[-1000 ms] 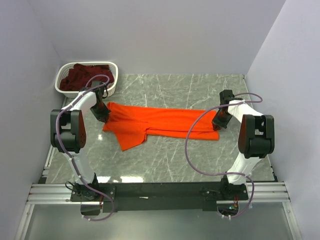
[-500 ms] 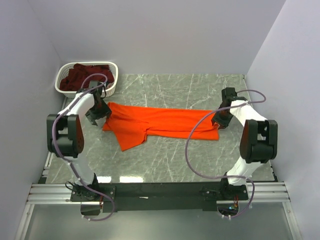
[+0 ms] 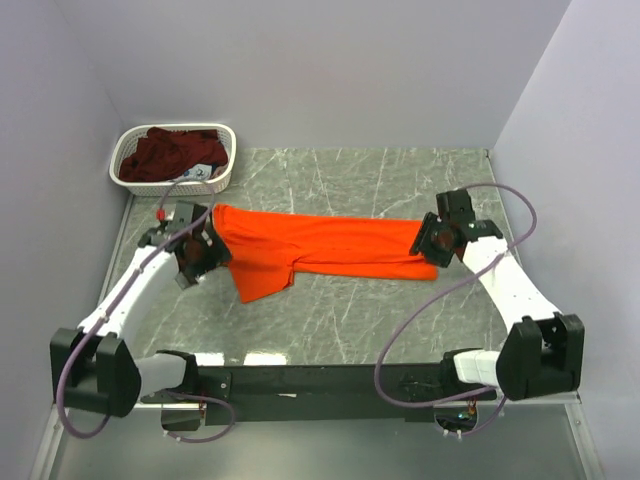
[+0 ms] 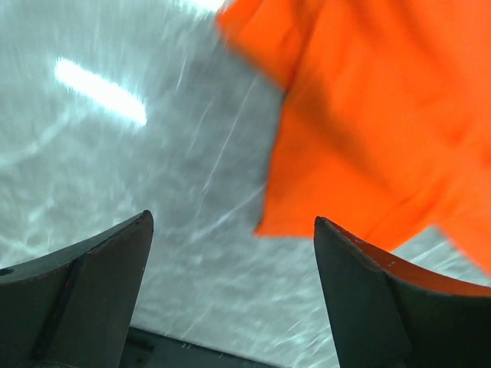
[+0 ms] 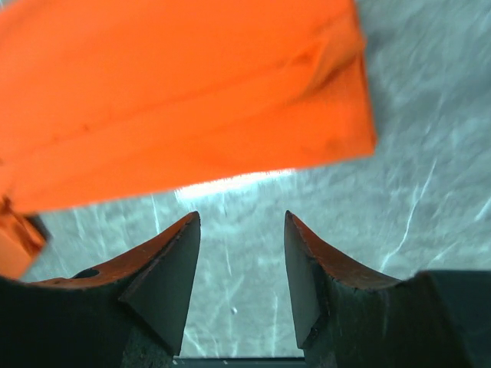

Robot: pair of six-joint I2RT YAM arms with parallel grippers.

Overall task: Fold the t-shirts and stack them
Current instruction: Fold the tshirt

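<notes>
Lying flat on the tabletop [image 3: 350, 310], the orange t-shirt [image 3: 320, 245] stretches sideways. The left gripper [image 4: 232, 218] hovers just off its left end, jaws wide apart and empty. The right gripper [image 5: 241, 216], just off its right end, stands parted too, holding nothing. The maroon t-shirt [image 3: 170, 155] fills the basket [image 3: 225, 172] beyond the orange t-shirt's left end.

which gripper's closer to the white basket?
Left. The left gripper sits just in front of the basket; the right gripper is at the orange shirt's far end, across the table.
</notes>
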